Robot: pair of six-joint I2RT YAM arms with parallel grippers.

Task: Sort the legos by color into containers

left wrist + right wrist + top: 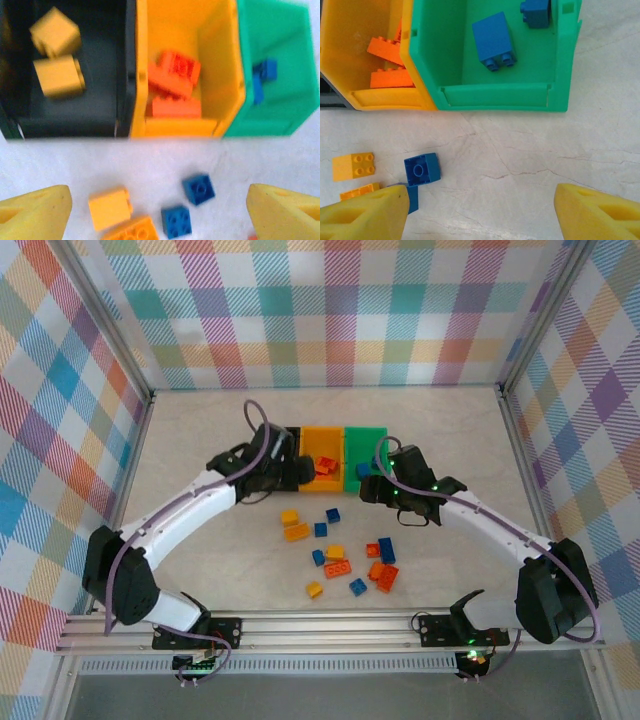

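Now, desk (200,440): pale marbled surface, carrying the bin row at mid-depth and a scatter of bricks nearer the arm bases.
Left arm (180,515): white, curving in to the left end of the bin row.
Right arm (490,525): white, curving in to the right end of the row.
Containers: three open-topped bins joined side by side, with the black bin (100,100) on the left, the orange-yellow bin (220,60) in the middle and the green bin (285,75) on the right.
Left gripper (158,195): yellow fingers spread wide with nothing between them, over the desk just in front of the black and orange-yellow bins.
Right gripper (482,197): fingers likewise wide apart and empty, over the desk in front of the green bin.
Loose legos (340,555): yellow, orange-red and blue bricks mixed on the desk between the two arms, the nearest just beside the bins' front walls.
Yellow legos (59,76): two inside the black bin, near its left side.
Orange-red legos (172,72): piled in the orange-yellow bin, probably two or three; the left wrist view is too blurred to count.
Blue legos (493,40): two in the green bin, one tipped on its side mid-floor, the other near the right wall.
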